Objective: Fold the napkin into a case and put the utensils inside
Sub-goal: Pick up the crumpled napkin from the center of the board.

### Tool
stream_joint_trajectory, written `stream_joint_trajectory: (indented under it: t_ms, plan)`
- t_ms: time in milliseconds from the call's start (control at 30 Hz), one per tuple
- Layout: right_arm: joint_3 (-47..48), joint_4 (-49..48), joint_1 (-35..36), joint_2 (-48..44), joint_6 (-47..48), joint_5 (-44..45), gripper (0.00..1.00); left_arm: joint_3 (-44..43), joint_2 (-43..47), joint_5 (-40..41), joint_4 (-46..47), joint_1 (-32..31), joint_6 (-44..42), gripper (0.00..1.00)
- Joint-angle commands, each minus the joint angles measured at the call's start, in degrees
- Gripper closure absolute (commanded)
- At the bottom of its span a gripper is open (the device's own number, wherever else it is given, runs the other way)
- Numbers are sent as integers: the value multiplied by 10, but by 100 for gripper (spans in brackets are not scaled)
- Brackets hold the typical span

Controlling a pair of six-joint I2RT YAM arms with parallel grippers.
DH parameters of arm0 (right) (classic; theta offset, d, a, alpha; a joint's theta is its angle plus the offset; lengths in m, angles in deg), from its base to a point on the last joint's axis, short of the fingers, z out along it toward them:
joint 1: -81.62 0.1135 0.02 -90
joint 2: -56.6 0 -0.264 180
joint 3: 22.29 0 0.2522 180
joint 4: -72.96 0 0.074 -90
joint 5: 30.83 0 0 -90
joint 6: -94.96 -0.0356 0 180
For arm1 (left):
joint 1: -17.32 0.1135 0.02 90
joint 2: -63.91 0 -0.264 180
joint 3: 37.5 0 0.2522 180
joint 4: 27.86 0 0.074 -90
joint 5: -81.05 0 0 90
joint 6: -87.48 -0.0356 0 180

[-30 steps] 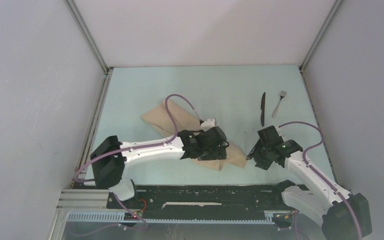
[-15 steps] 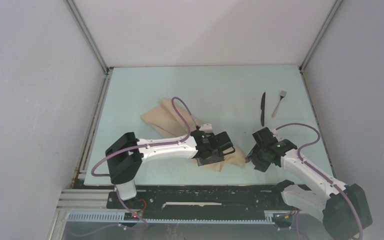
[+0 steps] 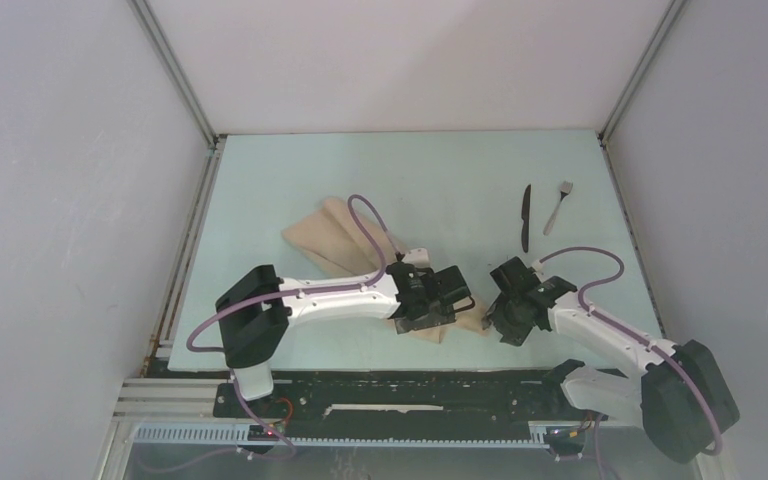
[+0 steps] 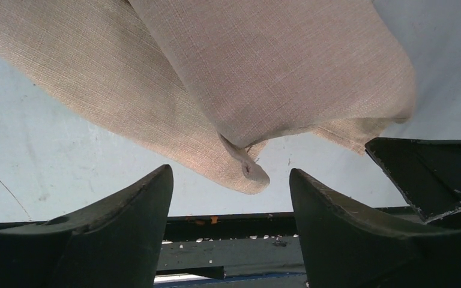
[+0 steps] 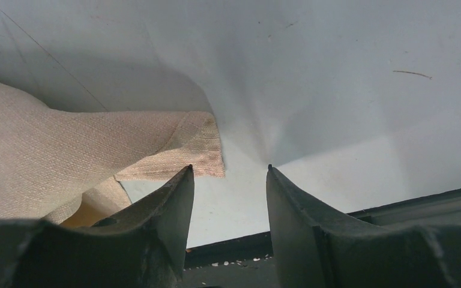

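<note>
Left arm stretched low toward right, left gripper (image 4: 231,175) spread apart, napkin (image 4: 276,72) corner just ahead of gap, unclamped. Right arm bent inward, right gripper (image 5: 229,169) also apart, napkin edge ahead-left. Knife (image 3: 525,216), fork (image 3: 557,207) well beyond right gripper on pale tabletop (image 3: 410,170); grey walls around.

A pale mint table (image 3: 410,170) sits inside white walls: back wall (image 3: 410,60), left wall (image 3: 60,200), right wall (image 3: 730,200). Slanted metal posts (image 3: 176,72) mark the back corners. A black rail (image 3: 410,395) runs along the near edge, just beyond a grey slotted strip (image 3: 360,435). The right wrist view shows a thin scratch (image 5: 412,74) on the tabletop
</note>
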Motion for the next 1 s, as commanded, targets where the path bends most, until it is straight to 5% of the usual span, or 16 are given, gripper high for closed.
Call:
stream_joint_trajectory:
  t_ms: [0,233,567,833,967]
  plan:
    - [-1,-14,4,3,-31,24,45,-11,7,29,2,-6,15,24]
    - [-1,-19,17,27,-69,27,45,-21,-6,44,13,-2,16,43]
    - [23,14,33,85,-103,47,44,8,4,59,27,2,4,56]
    - [75,68,65,171,-125,73,47,75,72,91,71,8,-31,97]
    - [110,97,72,206,-136,90,51,118,135,108,105,8,-62,100]
